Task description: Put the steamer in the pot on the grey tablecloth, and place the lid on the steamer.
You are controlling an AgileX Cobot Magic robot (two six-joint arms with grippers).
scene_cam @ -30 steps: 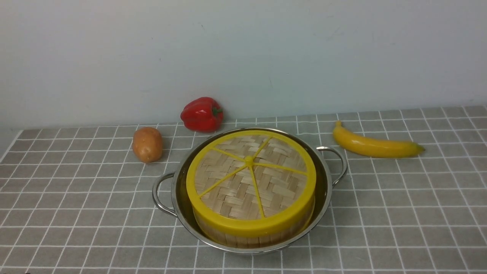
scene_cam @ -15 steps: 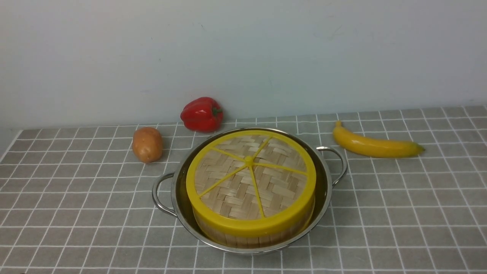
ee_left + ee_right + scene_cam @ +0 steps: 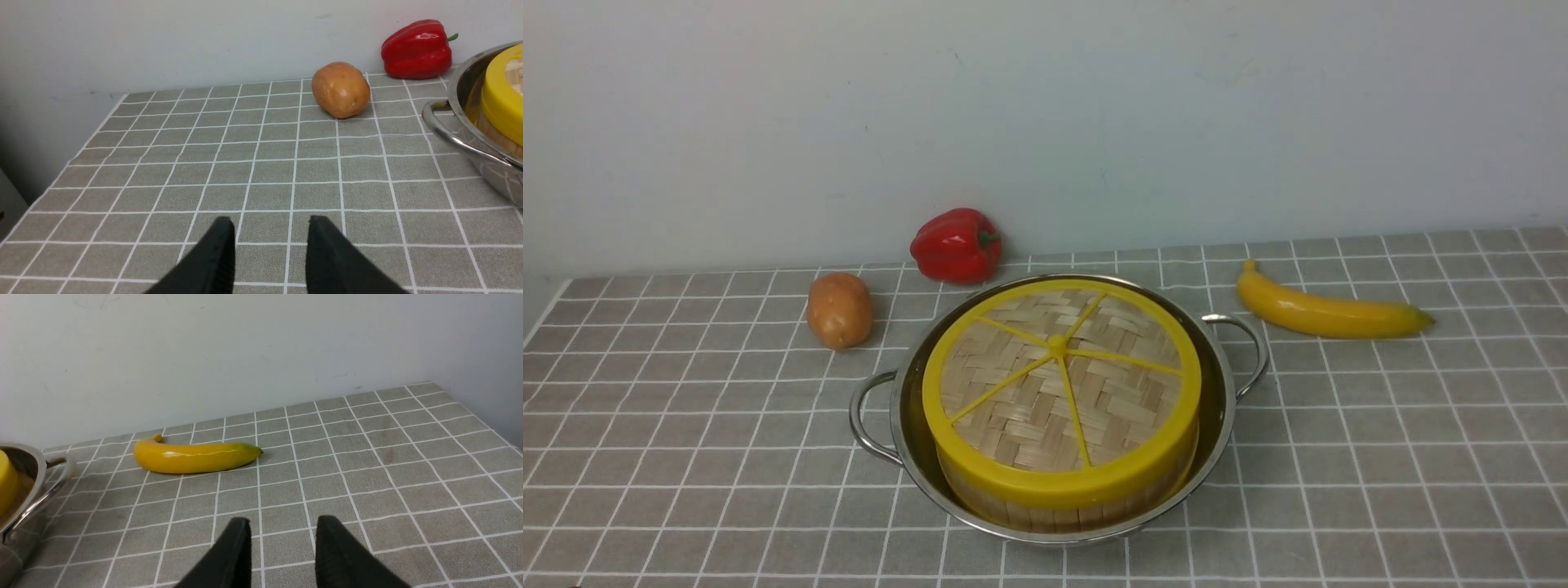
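Note:
The shiny steel pot (image 3: 1223,392) stands on the grey tablecloth (image 3: 1380,457) in the middle of the front view. The bamboo steamer (image 3: 1054,513) sits inside it, and the woven lid (image 3: 1058,384) with its yellow rim and spokes lies on top, so the steamer's contents are hidden. Neither arm shows in the front view. My left gripper (image 3: 271,224) is open and empty over bare cloth, left of the pot (image 3: 453,134). My right gripper (image 3: 284,522) is open and empty over bare cloth, right of the pot (image 3: 36,490).
A red bell pepper (image 3: 956,245) and a potato (image 3: 839,309) lie behind and left of the pot. A banana (image 3: 1327,313) lies to the back right. A pale wall runs along the back. The cloth's left edge (image 3: 53,179) drops off.

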